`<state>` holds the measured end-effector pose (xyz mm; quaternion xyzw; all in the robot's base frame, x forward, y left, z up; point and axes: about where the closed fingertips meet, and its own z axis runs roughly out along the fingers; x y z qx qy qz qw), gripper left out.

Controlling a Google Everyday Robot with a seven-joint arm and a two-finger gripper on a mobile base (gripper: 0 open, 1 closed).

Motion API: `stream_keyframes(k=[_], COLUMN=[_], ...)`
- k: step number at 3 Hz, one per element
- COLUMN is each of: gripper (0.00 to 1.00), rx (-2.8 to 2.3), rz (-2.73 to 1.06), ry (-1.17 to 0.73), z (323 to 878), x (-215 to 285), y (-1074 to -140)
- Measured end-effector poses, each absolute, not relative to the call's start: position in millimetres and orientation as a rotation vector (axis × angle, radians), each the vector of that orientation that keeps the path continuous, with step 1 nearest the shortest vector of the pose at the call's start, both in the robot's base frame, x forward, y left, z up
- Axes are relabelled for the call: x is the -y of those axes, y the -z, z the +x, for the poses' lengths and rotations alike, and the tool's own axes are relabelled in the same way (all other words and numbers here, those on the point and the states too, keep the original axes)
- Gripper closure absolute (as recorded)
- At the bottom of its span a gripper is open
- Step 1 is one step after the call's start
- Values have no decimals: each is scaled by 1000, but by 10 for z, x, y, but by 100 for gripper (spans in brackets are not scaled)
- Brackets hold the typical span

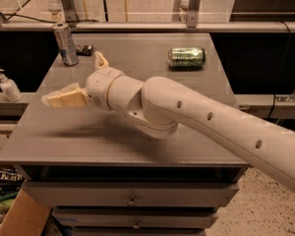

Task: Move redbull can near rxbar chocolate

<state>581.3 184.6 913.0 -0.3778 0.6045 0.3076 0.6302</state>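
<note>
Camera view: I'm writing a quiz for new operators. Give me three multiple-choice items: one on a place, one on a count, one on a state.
1. Where is the redbull can?
A. back left of the table
B. front right corner
C. in the hand

2. How many cans are on the table?
A. one
B. two
C. three

3. How does the green can rest?
A. upright
B. on its side
C. stacked on the other can

Answers:
1. A: it stands beside the rxbar chocolate. The open, empty hand hangs in front of it.
2. B: only the silver and green cans show.
3. B: its length runs along the tabletop.
</note>
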Motion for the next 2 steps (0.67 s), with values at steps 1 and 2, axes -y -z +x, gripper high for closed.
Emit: stream_keyframes(k=[1,2], gripper=[0,0], rx=[-1405,-1405], rz=[-945,-945], ry=[-641,-641], z=[5649,5649], x=[-1564,-1565], y=[-9041,-9042])
